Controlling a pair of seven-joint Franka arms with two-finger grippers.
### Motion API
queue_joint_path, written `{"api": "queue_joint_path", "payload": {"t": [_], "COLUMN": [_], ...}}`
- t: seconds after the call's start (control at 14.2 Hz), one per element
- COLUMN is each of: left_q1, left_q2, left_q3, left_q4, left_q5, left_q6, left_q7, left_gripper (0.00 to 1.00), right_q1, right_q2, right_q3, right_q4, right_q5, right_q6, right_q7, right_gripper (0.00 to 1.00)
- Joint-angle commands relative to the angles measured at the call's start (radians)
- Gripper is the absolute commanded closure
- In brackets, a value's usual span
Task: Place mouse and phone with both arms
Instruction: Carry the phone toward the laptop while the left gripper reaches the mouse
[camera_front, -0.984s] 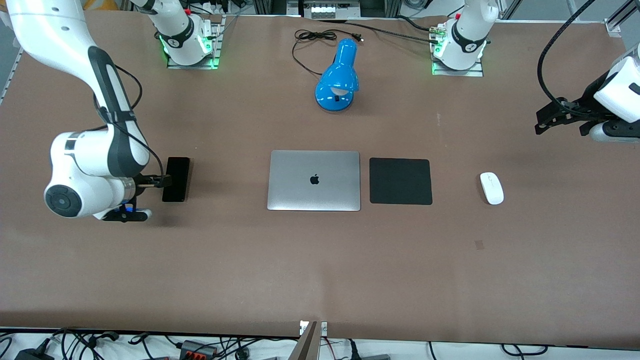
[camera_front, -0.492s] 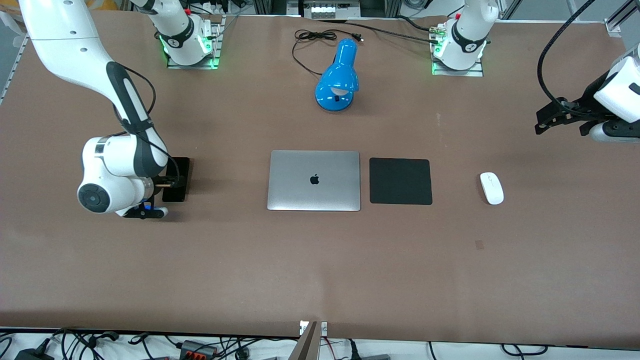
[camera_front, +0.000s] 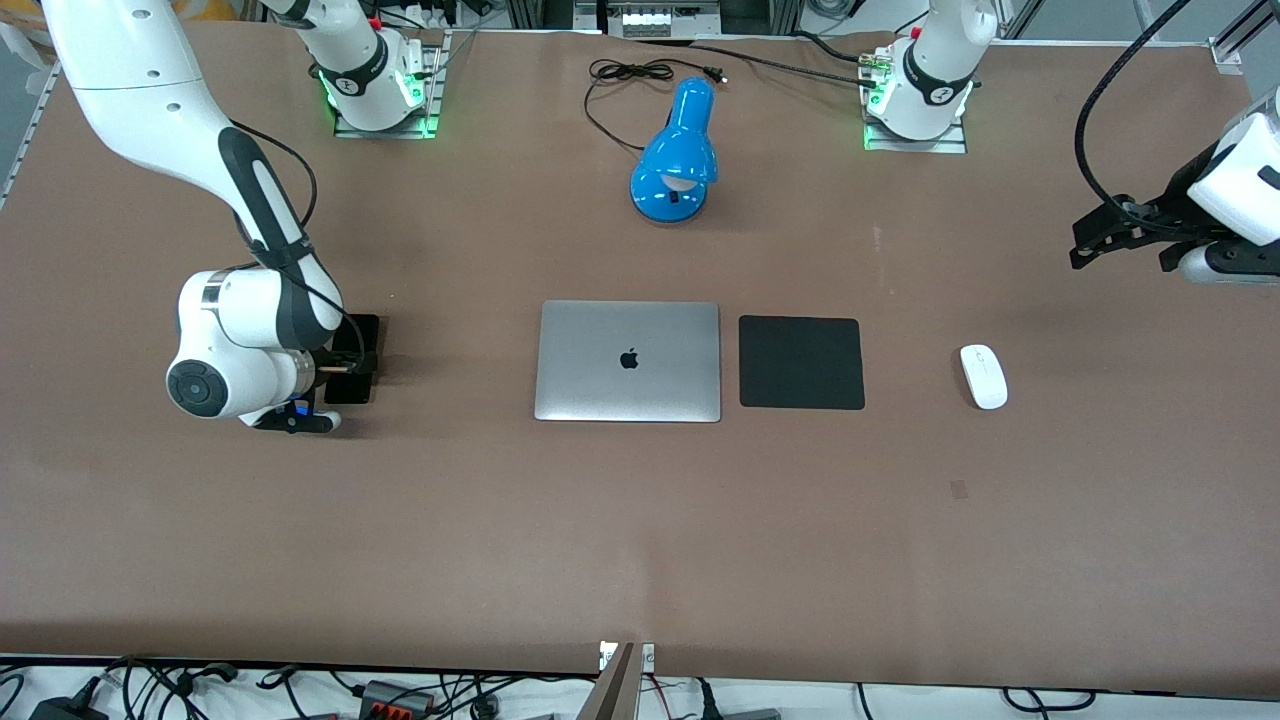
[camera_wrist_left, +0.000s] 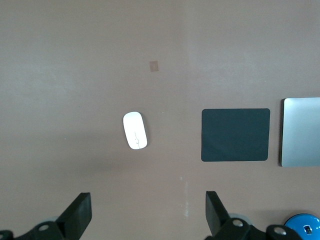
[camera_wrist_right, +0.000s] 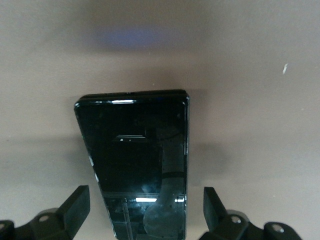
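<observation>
The black phone (camera_front: 358, 358) lies flat on the brown table toward the right arm's end, partly under the right wrist. My right gripper (camera_front: 338, 368) hangs low over it, open, one finger on each side of the phone (camera_wrist_right: 137, 165), not touching. The white mouse (camera_front: 984, 376) lies on the table toward the left arm's end, and also shows in the left wrist view (camera_wrist_left: 135, 130). My left gripper (camera_front: 1085, 245) is open and empty, held high above the table near that end, apart from the mouse.
A closed silver laptop (camera_front: 628, 361) lies at mid-table with a square black mat (camera_front: 801, 362) beside it, between laptop and mouse. A blue desk lamp (camera_front: 676, 155) with a black cord lies nearer the arm bases.
My right arm has moved toward the laptop and over the phone, so the wrist now covers part of it. The left arm, mouse and phone have not moved.
</observation>
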Motion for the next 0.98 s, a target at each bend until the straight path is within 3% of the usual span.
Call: {"api": "queue_joint_path", "payload": {"t": [0.0, 0.35, 0.49, 0.56, 0.63, 0.7, 0.77, 0.91], "left_q1": [0.005, 0.003, 0.002, 0.008, 0.003, 0.003, 0.005, 0.009], "left_q2": [0.016, 0.026, 0.087, 0.100, 0.103, 0.121, 0.146, 0.201], "left_q3": [-0.003, -0.003, -0.003, -0.003, -0.003, -0.001, -0.003, -0.001], "left_q4": [0.034, 0.034, 0.040, 0.050, 0.055, 0.057, 0.075, 0.151], "left_q5": [-0.009, -0.016, -0.019, -0.024, -0.024, -0.024, -0.024, -0.021], "left_q6": [-0.023, -0.065, -0.087, -0.095, -0.099, -0.095, -0.093, -0.093], "left_q7": [0.010, 0.012, 0.014, 0.015, 0.012, 0.015, 0.015, 0.021], "left_gripper": [0.00, 0.00, 0.00, 0.00, 0.00, 0.00, 0.00, 0.00], "right_q1": [0.003, 0.003, 0.005, 0.006, 0.009, 0.006, 0.006, 0.008], "right_q2": [-0.021, -0.023, -0.024, -0.029, -0.033, -0.039, -0.050, -0.056], "right_q3": [0.005, 0.003, 0.005, 0.006, 0.018, 0.037, 0.052, 0.095], "right_q4": [-0.032, -0.101, -0.103, -0.103, -0.101, -0.095, -0.092, -0.075], "right_q5": [0.012, 0.012, 0.010, 0.010, 0.010, 0.010, 0.010, 0.010], "right_q6": [0.022, 0.123, 0.126, 0.123, 0.120, 0.113, 0.113, 0.113], "right_q7": [0.032, 0.032, 0.028, 0.026, 0.028, 0.034, 0.040, 0.072], "right_gripper": [0.00, 0.00, 0.00, 0.17, 0.45, 0.67, 0.77, 0.80]}}
